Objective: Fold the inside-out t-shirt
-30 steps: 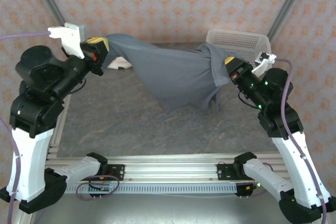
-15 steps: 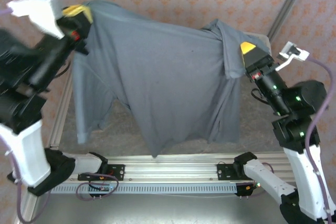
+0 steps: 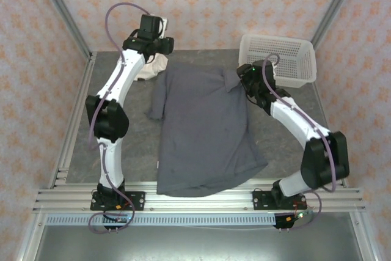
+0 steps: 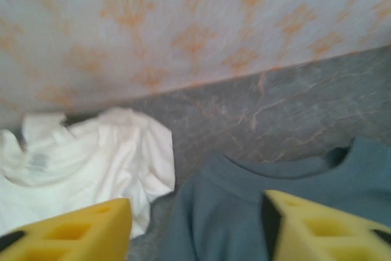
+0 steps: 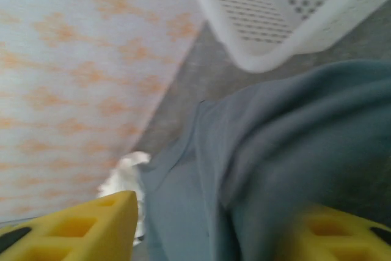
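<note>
Grey table point(image 3: 131, 145): one grey t-shirt point(image 3: 204, 132), one white garment, one basket point(image 3: 299, 77).

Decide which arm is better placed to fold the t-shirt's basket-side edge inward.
Probably right: the right end effector hangs open over that t-shirt edge beside the basket; the left end effector is by the white garment.

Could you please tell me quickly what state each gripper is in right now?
Left gripper: open, holding nothing, over the shirt.
Right gripper: open, holding nothing, over the shirt.
</note>
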`<state>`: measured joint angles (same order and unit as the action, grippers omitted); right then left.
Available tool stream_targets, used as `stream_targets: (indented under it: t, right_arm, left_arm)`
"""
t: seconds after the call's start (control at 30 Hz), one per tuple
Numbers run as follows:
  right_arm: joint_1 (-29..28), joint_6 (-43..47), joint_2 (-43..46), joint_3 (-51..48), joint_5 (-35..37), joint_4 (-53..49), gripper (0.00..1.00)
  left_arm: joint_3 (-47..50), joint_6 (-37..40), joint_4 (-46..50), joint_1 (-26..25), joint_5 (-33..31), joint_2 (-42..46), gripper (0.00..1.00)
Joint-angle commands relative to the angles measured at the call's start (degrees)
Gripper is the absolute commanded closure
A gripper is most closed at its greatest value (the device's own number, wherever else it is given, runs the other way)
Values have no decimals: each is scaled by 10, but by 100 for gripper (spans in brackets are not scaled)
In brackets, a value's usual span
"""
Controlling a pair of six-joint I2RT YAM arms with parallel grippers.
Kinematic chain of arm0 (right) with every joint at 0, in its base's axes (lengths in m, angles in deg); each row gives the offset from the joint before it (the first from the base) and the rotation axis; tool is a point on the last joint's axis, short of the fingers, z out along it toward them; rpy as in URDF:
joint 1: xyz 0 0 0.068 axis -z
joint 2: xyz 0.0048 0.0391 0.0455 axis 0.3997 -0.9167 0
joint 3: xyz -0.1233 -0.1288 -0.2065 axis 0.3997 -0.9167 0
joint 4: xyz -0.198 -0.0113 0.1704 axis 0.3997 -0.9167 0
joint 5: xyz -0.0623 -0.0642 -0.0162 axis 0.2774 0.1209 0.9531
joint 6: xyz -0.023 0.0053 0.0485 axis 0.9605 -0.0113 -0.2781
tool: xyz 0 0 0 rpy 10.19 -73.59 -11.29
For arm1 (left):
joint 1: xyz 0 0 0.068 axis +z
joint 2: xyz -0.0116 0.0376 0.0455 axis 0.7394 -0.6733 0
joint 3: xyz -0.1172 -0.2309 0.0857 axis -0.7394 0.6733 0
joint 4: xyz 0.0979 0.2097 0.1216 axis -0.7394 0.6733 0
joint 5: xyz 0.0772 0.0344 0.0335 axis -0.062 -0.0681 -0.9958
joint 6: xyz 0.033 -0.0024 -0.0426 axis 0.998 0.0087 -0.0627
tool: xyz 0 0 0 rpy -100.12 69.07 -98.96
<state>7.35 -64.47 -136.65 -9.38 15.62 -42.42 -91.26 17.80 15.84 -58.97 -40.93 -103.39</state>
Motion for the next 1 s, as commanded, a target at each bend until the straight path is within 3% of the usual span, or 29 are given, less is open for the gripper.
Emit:
stream_targets:
  t: [0.0, 0.07, 0.23, 0.3, 0.4, 0.5, 0.53, 0.57, 0.6, 0.77, 0.97]
  right_arm:
    - [9, 56, 50, 33, 28, -26, 25]
    - [9, 94, 89, 15, 41, -66, 2]
    - [9, 181, 192, -43, 15, -199, 1]
    - [9, 198, 222, -82, -50, -209, 2]
    - [-6, 186, 226, -128, -143, -207, 19]
    - [-35, 175, 192, -145, -138, -203, 58]
    - [-40, 156, 177, -153, -129, -192, 80]
    - [-40, 133, 149, -162, -128, -174, 95]
    - [-41, 119, 133, -169, -133, -153, 100]
    - [-55, 67, 35, -205, -137, -47, 100]
    - [-66, 35, -41, -203, -128, -27, 100]
  left_arm:
    - [-60, -27, -31, 5, 49, 77, 27]
    - [-31, -49, -8, 5, 95, 120, 26]
    - [166, -159, 49, -18, 134, 272, 28]
    - [280, -202, 48, -34, 120, 332, 42]
    - [433, -255, 35, -55, 110, 383, 100]
    - [514, -259, 15, -74, 108, 359, 100]
    - [531, -263, -4, -78, 112, 339, 100]
    - [539, -264, -25, -80, 113, 316, 100]
    - [542, -266, -47, -80, 113, 297, 100]
    - [455, -248, -100, -81, 63, 159, 100]
    - [307, -235, -48, -77, 20, -18, 100]
